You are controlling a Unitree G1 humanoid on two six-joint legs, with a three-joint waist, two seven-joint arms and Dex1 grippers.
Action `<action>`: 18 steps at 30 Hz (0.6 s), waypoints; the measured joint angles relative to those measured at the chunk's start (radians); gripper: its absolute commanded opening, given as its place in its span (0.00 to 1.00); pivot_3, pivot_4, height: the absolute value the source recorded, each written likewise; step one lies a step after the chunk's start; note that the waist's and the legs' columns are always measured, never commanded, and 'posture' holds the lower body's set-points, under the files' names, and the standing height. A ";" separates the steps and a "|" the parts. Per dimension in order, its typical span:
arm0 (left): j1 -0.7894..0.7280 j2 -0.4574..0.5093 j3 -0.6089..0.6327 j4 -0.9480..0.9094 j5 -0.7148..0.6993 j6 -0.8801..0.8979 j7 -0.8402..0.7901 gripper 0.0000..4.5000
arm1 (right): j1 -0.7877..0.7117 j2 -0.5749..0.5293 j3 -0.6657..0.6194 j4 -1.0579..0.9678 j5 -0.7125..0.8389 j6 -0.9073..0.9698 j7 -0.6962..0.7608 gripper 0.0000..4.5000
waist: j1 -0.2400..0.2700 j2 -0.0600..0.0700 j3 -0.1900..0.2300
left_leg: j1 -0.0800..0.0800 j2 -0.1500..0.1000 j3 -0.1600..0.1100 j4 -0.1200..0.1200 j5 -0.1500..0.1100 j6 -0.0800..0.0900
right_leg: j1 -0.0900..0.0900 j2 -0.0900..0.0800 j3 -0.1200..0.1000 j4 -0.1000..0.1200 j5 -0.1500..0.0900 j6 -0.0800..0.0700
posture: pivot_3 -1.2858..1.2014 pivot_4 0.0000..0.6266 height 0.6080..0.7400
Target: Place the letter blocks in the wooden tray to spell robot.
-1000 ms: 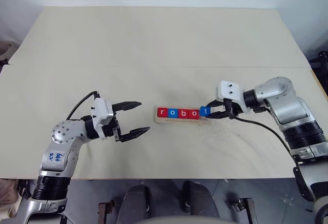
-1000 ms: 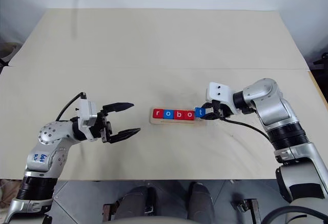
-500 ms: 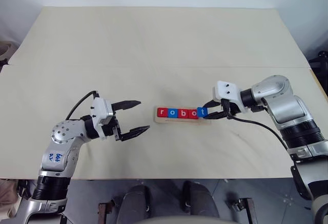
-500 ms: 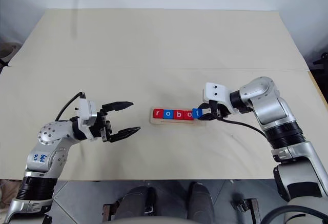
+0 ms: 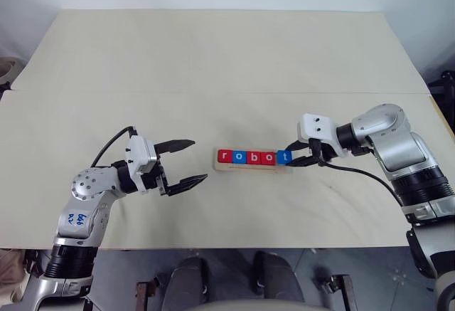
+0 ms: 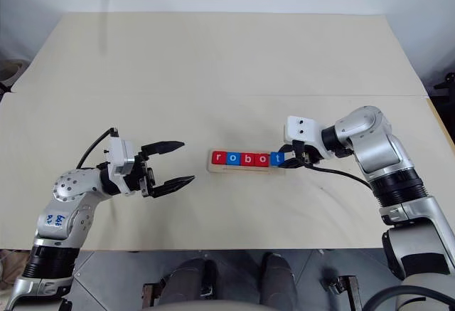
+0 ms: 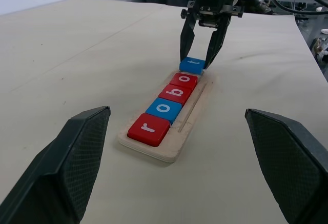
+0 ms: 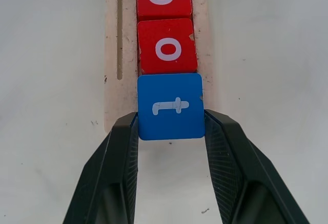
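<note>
I see the tray (image 5: 254, 166) lying crosswise mid-table, holding r, o, b, o. My right gripper (image 8: 170, 126) pinches the blue t (image 8: 170, 105) at its right end; left gripper (image 5: 184, 161) gapes, empty.

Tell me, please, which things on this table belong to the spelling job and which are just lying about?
Belonging to the job:
- wooden tray
- red r, blue o, red b, red o, seated in a row
- blue t, gripped by the right tool at the tray's end

Not part of it:
- left tool, open, holding nothing
- table
</note>
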 measured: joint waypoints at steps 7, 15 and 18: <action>0.000 0.000 0.000 0.000 0.000 0.000 0.001 1.00 | 0.000 0.002 0.002 -0.018 0.000 0.019 -0.005 0.78 | 0.000 0.000 0.000 | 0.000 0.000 0.000 0.000 0.000 0.000 | 0.000 0.000 0.000 0.000 0.000 0.000 | 0.52 0.24 1.00; 0.000 0.000 0.001 -0.001 0.000 0.000 0.004 1.00 | 0.008 -0.023 -0.020 -0.025 0.028 0.043 -0.011 0.82 | 0.003 0.000 0.000 | 0.000 0.000 0.000 0.000 0.000 0.000 | 0.000 0.000 0.000 0.000 0.000 0.000 | 0.52 0.24 1.00; 0.002 0.000 0.001 -0.001 0.000 0.000 0.006 1.00 | 0.022 -0.061 -0.042 -0.023 0.029 0.033 -0.002 0.64 | 0.002 0.000 0.000 | 0.000 0.000 0.000 0.000 0.000 0.000 | 0.000 0.000 0.000 0.000 0.000 0.000 | 0.52 0.24 1.00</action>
